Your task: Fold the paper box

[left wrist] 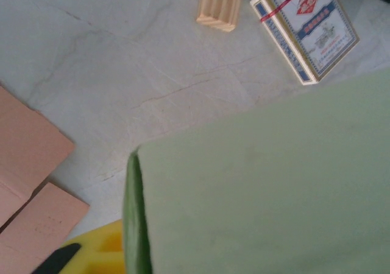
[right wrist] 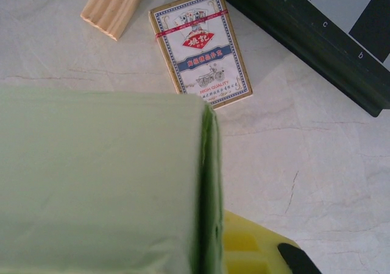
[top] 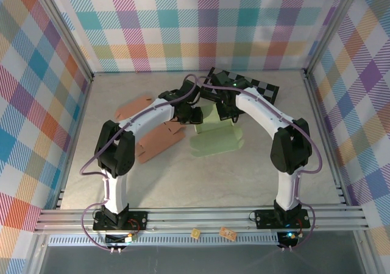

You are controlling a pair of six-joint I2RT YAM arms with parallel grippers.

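Top external view: the green paper box lies mid-table, one part flat and one panel raised between the two grippers. The right gripper is closed, apparently pinching that raised panel; its wrist view shows the panel's edge right against its yellow finger. The left gripper meets the box from the other side, but with the panel covering the jaws I cannot tell whether they are closed. Just beyond the box lie a card deck and a ribbed wooden block, with a chessboard behind. Brown cardboard flats lie to the left on the table.
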